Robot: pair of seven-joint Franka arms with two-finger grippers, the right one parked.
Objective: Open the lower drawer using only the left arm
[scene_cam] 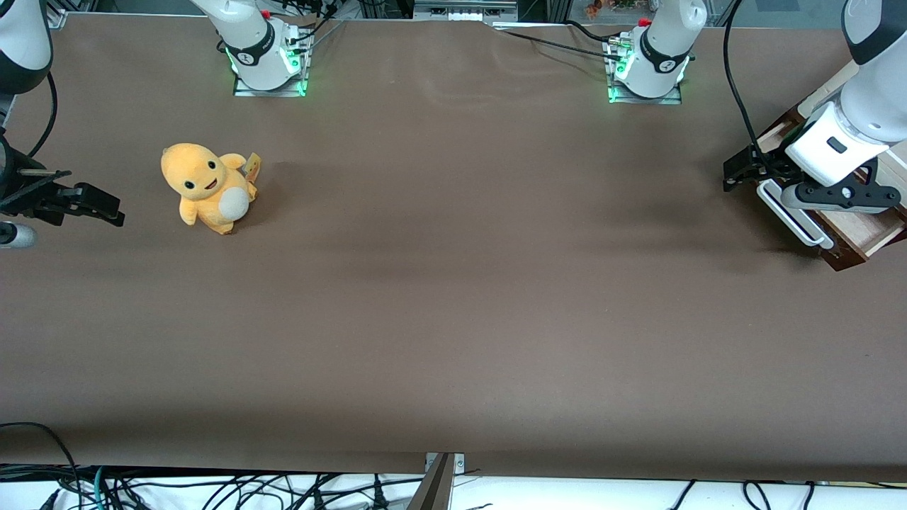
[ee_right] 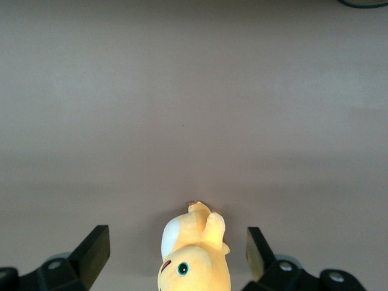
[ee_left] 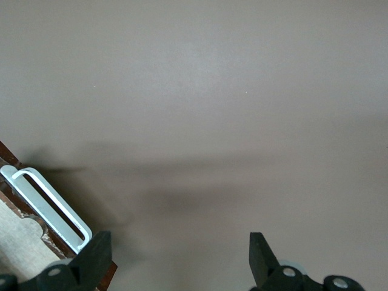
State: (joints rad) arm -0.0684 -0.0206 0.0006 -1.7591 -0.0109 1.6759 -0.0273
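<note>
The lower drawer (scene_cam: 861, 234) stands pulled out of its cabinet at the working arm's end of the table, with pale wood (ee_left: 15, 242) showing inside. Its long white bar handle (scene_cam: 790, 216) (ee_left: 48, 209) runs across the dark-brown front. My left arm (scene_cam: 843, 142) reaches over the drawer. Its gripper (scene_cam: 737, 172) (ee_left: 179, 254) is open, just past the handle over bare table, with nothing between the fingers. One fingertip (ee_left: 97, 251) sits close beside the handle's end and the drawer's corner.
A yellow plush toy (scene_cam: 207, 188) (ee_right: 194, 254) sits on the brown table toward the parked arm's end. Two green-lit arm bases (scene_cam: 269, 64) (scene_cam: 648, 71) stand at the edge farthest from the front camera. The cabinet (scene_cam: 783, 131) is partly hidden by my arm.
</note>
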